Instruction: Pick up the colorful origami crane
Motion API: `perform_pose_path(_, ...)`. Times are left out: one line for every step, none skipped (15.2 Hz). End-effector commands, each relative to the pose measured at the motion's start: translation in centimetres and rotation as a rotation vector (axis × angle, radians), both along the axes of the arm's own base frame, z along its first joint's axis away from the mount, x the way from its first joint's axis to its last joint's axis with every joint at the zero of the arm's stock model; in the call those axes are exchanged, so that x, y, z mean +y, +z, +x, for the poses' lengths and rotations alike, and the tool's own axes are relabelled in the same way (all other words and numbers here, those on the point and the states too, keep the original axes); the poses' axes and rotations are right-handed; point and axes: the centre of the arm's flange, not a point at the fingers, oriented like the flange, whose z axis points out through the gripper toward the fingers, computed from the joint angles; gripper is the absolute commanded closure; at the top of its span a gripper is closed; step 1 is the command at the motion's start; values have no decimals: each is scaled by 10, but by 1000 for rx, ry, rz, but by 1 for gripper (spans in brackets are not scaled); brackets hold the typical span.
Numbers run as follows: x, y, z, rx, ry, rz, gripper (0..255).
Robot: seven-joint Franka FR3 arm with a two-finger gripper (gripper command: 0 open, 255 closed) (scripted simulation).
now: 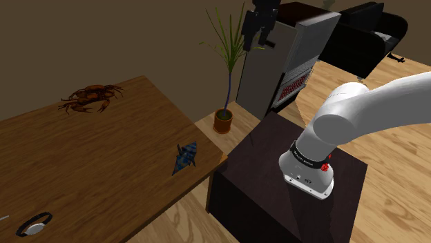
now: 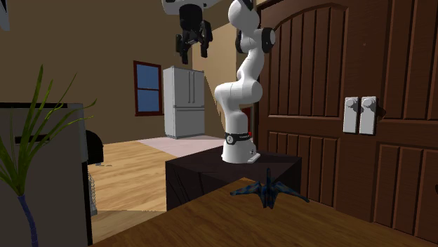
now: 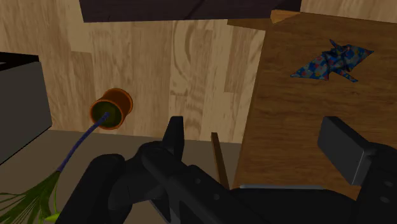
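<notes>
The origami crane (image 1: 185,157), patterned in blue with small coloured specks, stands near the edge of the wooden table (image 1: 103,159) closest to the stand. It also shows in the second exterior view as the crane (image 2: 269,191), on the table corner in front of the stand. My gripper (image 2: 192,48) hangs high in the air, well above the crane, fingers apart and empty. In the shoulder view the gripper (image 1: 257,38) is at the top, above the potted plant. From the wrist the crane (image 3: 331,63) lies far below, off beyond the right finger (image 3: 343,149); the gripper (image 3: 257,143) is open.
A brown crab figure (image 1: 90,98) sits at the table's far side and a small ring-shaped object (image 1: 33,224) near its front corner. A potted plant (image 1: 223,121) stands on the floor between table and dark stand (image 1: 276,186). A grey cabinet (image 1: 290,62) and black armchair (image 1: 359,38) lie behind.
</notes>
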Motion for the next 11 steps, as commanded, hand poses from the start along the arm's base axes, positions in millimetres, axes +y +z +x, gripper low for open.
perform_pose_path(0, 0, 0, 0, 0, 0, 0)
perform_pose_path(8, -10, -3, 4, -35, 0, 0)
perform_pose_path(16, -20, -5, 7, -70, 1, 0)
perform_pose_path(25, -30, -7, 11, -106, 1, 0)
perform_pose_path(33, -40, -9, 14, -141, 2, 0)
perform_pose_path(41, -49, -11, 18, -176, 2, 0)
perform_pose_path(50, -59, -13, 22, -211, 3, 0)
perform_pose_path(58, -69, -14, 25, -247, 3, 0)
perform_pose_path(67, -79, -15, 29, -282, 4, 0)
perform_pose_path(76, -89, -15, 32, -317, 4, 0)
perform_pose_path(84, -99, -16, 36, -352, 5, 0)
